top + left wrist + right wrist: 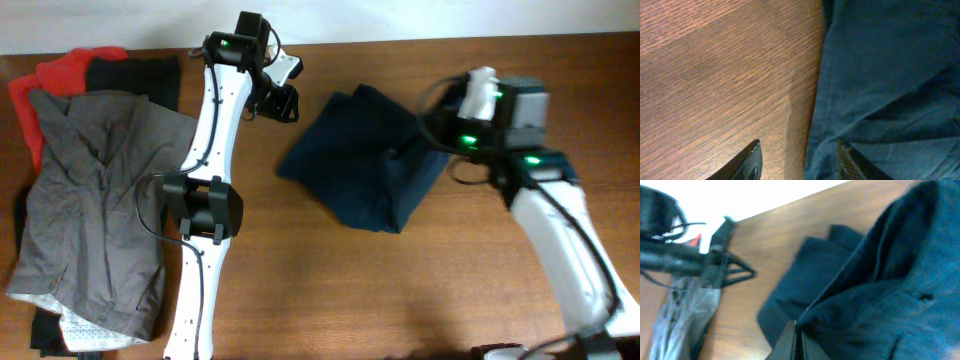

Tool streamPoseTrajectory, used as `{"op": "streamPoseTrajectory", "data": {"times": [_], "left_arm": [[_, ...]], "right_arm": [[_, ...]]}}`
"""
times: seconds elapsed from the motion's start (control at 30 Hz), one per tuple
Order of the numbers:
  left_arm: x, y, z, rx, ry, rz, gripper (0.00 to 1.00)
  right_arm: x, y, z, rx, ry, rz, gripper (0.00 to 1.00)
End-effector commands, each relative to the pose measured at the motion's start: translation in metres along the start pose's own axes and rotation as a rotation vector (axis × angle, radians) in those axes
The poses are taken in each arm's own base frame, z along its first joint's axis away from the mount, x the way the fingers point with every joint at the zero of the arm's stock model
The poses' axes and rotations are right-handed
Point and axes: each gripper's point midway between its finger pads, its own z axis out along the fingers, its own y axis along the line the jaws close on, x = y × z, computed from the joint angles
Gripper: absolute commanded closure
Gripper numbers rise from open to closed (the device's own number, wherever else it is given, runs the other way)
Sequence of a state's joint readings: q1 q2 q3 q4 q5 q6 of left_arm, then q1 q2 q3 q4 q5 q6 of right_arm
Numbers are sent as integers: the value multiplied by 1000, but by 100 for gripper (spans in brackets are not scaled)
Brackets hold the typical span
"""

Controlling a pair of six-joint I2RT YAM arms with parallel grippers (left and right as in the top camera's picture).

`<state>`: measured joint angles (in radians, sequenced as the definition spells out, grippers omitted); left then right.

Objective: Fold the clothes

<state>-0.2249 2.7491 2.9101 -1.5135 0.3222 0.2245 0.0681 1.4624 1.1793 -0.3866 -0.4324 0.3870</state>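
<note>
The dark navy shorts (365,160) lie crumpled in the table's middle. My left gripper (282,100) is open at the shorts' far left edge. In the left wrist view its fingertips (801,160) straddle the shorts' edge (880,75), one finger over bare wood, the other over the cloth. My right gripper (450,135) is at the shorts' right side and lifts it. In the right wrist view the fingers (797,342) are shut on a fold of the navy cloth (880,305), which drapes up over them.
A pile of garments lies at the table's left: a grey one (90,200) on top, red (70,70) and black (140,72) ones beneath. The left arm (205,210) runs between the pile and the shorts. The wall edge is at the back.
</note>
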Motion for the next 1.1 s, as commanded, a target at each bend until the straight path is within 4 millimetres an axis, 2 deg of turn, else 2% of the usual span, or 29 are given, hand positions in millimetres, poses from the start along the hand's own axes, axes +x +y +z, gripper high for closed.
{"op": "streamPoseTrajectory", "data": {"times": [0.0,0.03,0.13,0.2,0.37,0.63,0.67,0.87,0.97,1.07], "left_arm": [[-6,1,-6,-16,-27,18,53],[-6,3,-7,-23,-28,19,53],[-6,6,-7,-41,-25,19,54],[-6,6,-7,-41,-25,19,54],[-7,7,-6,-46,-28,20,55],[-7,10,-6,-65,-26,20,56],[-6,10,-6,-65,-25,19,59],[-6,11,-7,-66,-26,18,60],[-2,19,-13,-68,-20,-3,59],[5,34,-32,-78,-23,-60,58]], "right_arm": [[17,22,51,-51,47,22,96],[24,28,76,-79,56,7,96],[34,40,113,-134,50,-4,96],[34,53,129,-183,19,-21,96],[32,74,145,-240,-31,-66,96],[44,77,179,-261,-46,-63,96],[42,78,179,-262,-49,-62,96],[24,89,176,-282,-88,-78,96],[26,93,173,-316,-55,-77,96],[29,75,166,-277,4,-45,96]]}}
